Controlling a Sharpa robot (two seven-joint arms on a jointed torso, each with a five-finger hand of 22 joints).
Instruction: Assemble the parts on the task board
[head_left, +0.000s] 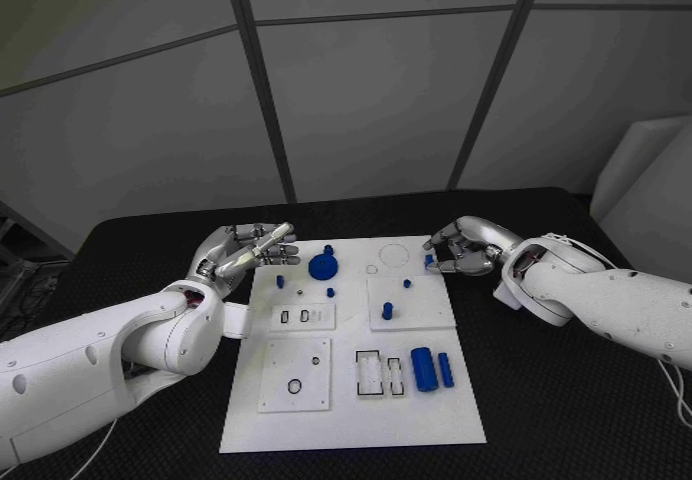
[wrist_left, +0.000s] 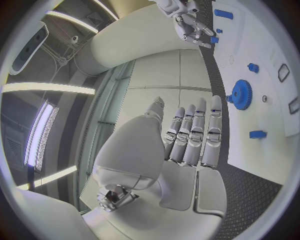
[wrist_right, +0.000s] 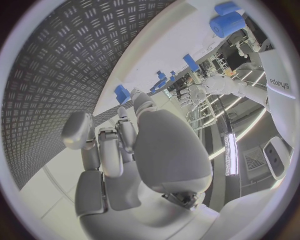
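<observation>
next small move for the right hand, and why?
Probably close the right hand on the small blue part at the task board far right edge: its fingers curl right beside that piece. The left hand hovers open, holding nothing.

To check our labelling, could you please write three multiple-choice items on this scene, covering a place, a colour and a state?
1. Where is the blue toothed gear wheel?
A) on the far part of the white task board
B) on the black table
C) at the board's near edge

2. What colour is the thick cylinder lying at the board's near right?
A) grey
B) blue
C) white

3. How is the silver left hand?
A) gripping the gear
B) pressing the cylinder
C) fingers straight, holding nothing

Answers: 1 A, the gear lies on the board beside the left hand. 2 B, it matches the other blue parts. 3 C, its extended fingers enclose nothing.
</observation>
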